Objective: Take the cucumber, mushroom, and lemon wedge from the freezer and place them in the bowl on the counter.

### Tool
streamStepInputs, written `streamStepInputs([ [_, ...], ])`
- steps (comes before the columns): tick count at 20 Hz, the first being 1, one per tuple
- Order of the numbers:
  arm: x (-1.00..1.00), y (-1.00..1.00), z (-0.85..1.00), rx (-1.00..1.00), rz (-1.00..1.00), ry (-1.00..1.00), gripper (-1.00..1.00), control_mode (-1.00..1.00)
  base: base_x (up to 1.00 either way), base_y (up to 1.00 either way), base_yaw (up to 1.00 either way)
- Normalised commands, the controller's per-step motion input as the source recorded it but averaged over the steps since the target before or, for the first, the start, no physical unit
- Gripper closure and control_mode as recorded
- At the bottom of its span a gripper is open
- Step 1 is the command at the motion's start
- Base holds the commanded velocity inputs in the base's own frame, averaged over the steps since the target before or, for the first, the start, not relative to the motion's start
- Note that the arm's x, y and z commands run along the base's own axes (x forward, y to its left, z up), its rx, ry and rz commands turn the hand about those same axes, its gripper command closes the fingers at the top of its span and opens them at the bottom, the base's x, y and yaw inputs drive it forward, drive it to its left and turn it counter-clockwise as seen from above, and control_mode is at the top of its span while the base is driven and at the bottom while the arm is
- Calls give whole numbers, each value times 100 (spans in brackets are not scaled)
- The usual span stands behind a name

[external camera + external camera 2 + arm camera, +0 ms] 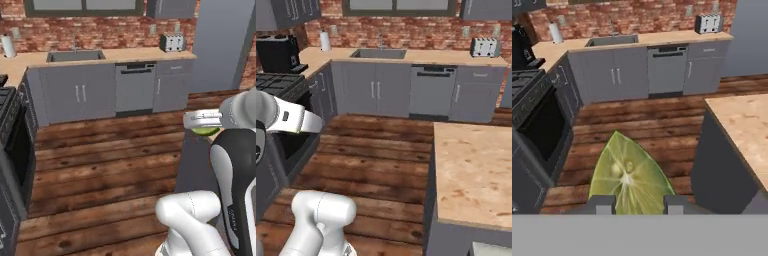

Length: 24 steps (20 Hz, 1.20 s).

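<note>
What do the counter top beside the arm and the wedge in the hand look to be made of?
The counter: looks like light wood or wood-look laminate, matte, with mottled beige grain; which of the two I can't tell. The lemon wedge: fruit flesh, yellow-green and slightly glossy, with pale radial segment lines; the hand is shut on it.

Light is even and soft across all 3 views, with no single source evident. The wooden floor point(100, 165) carries a faint sheen but no glare. Shadows are weak; the stove point(537, 130) side reads darkest. Rendering is low-resolution and slightly blurry, and the lemon wedge point(629, 175) looks soft close to the camera.
</note>
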Motion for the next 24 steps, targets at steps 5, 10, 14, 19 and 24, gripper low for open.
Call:
streamStepInputs([
  [5, 0, 0, 0, 0, 0, 0, 100, 100, 0, 8, -91],
  [10, 0, 0, 0, 0, 0, 0, 100, 100, 0, 6, -92],
  [14, 0, 0, 0, 0, 0, 0, 100, 100, 0, 0, -91],
  [19, 0, 0, 0, 0, 0, 0, 100, 100, 0, 0, -87],
  [24, 0, 0, 0, 0, 0, 0, 100, 100, 0, 0, -82],
])
